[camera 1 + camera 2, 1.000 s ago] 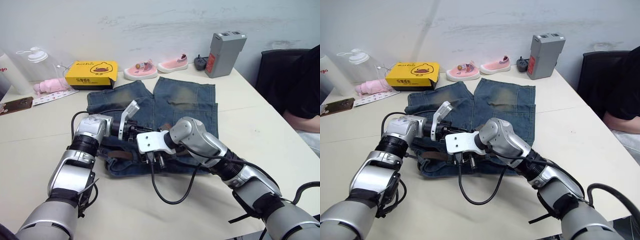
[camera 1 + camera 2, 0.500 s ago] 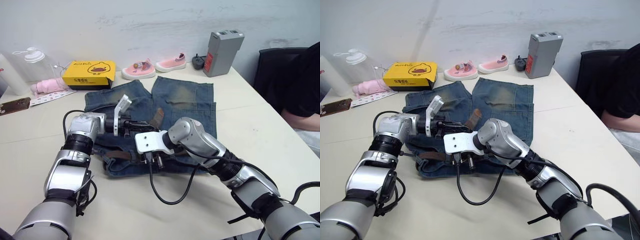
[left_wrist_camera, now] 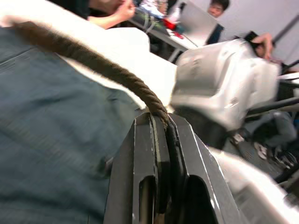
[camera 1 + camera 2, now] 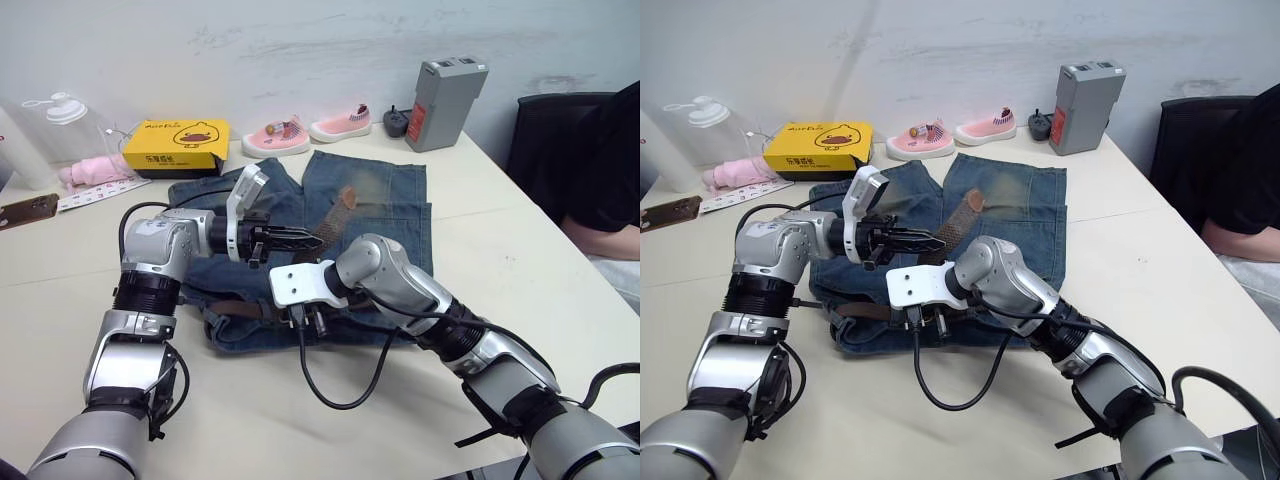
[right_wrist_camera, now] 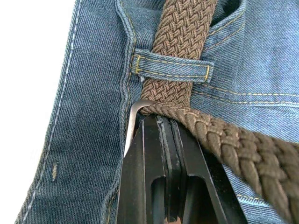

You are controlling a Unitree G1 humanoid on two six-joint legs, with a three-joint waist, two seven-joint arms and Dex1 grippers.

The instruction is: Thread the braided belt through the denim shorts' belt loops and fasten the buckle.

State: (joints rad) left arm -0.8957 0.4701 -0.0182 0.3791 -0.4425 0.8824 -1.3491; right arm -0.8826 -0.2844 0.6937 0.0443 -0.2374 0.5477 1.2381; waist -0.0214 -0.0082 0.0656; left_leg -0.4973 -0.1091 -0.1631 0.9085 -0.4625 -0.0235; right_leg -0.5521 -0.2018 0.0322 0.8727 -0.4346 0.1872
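Left gripper [image 4: 296, 238]: fingers pressed together on the braided belt [image 3: 98, 64], pinching the strap short of its free tip, which rises up and away from the fingertips above the denim shorts [image 4: 375, 205].
Right gripper [image 5: 163, 123]: fingers pressed together at the buckle [image 5: 132, 122]; the silver frame lies against one finger, and whether it is truly clamped cannot be confirmed.
Belt position: directly beyond the right fingertips the strap passes under one of the belt loops [image 5: 172, 65] on the waistband; a second run of strap leaves beside the fingers toward the left gripper.
Step in hand, as judged: drawing the tail through the buckle to fasten.
Method advised: hold the buckle steady and flat to the waistband; pull the tail in line with the frame, not sideways; keep the braid untwisted; stop while the prong can still enter the weave.
Risk: a hard pull may bunch the waistband or lift the shorts off the table [image 4: 500, 240].
Belt appearance: dark brown, coarse woven braid, flexible, slightly rounded edges.
Shorts appearance: faded blue denim, yellow stitching, brownish worn patches on the legs.
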